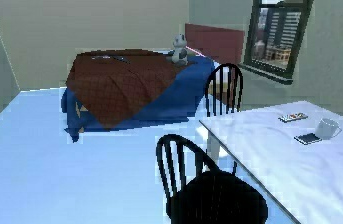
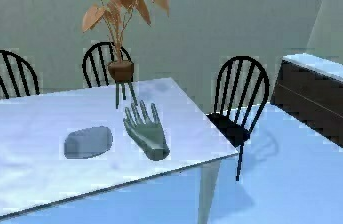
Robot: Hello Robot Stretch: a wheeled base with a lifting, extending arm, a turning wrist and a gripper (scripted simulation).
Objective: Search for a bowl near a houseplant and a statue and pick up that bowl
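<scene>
- Ahead I've got a bed (image 1: 129, 85), with a brown blanket over a blue cover.
- On the side camera there's a white table (image 2: 39, 175) with black chairs (image 2: 241, 100) around it, and a dark dresser (image 2: 324, 95) off at the view's right.
- The houseplant (image 2: 119, 25) stands in a brown pot (image 2: 121, 70) near the table's far edge.
- The statue (image 2: 147, 130), a grey upright hand, is in front of the pot.
- There's the bowl (image 2: 87, 142): grey and low, on the table just left of the statue. I can't see inside it.
- Jaws: I can't tell how they stand.
</scene>
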